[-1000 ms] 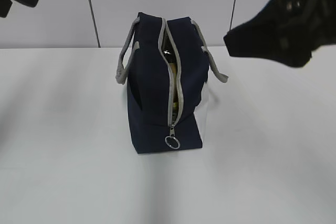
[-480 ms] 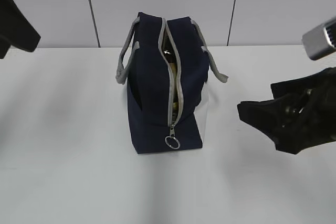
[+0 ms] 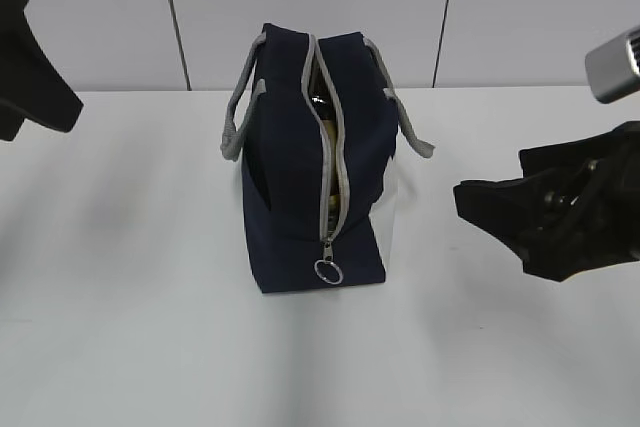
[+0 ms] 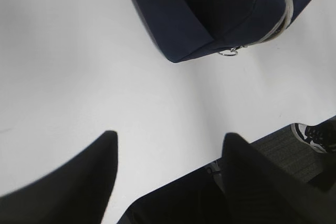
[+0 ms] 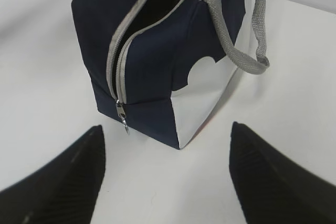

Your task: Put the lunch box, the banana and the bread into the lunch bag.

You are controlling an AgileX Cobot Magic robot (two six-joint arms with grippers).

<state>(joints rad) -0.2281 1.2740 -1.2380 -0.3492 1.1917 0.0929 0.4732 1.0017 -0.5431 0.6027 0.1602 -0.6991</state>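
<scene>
**A:** Starting with the exterior view: where's the lunch bag [image 3: 312, 162]?

**B:** Standing upright mid-table [image 3: 140, 327], zipper [image 3: 331, 182] unzipped along the top, ring pull [image 3: 328, 271] hanging at the near end. Something glints yellowish in the slit, but I can't tell which item it is. No lunch box, banana or bread lies on the table, so I'd judge they are packed inside.

**A:** And the arms there?

**B:** The left gripper [image 3: 35, 82] is only a dark shape high at the left edge; the right gripper [image 3: 500, 209] sits low, right of the bag, apart from it.

**A:** The left wrist view?

**B:** Two dark fingers spread wide over bare table, grasping nothing; the left gripper [image 4: 168, 150] is released. The bag's near end shows at the top, well clear.

**A:** The right wrist view?

**B:** The same: the right gripper [image 5: 165, 145] is parted and empty, pointed at the bag's white side panel [image 5: 207, 95] and a grey handle [image 5: 236, 35]. The interior is too dark to read.

**A:** What's left?

**B:** Perhaps closing the zipper, though the task doesn't ask for it.
</scene>
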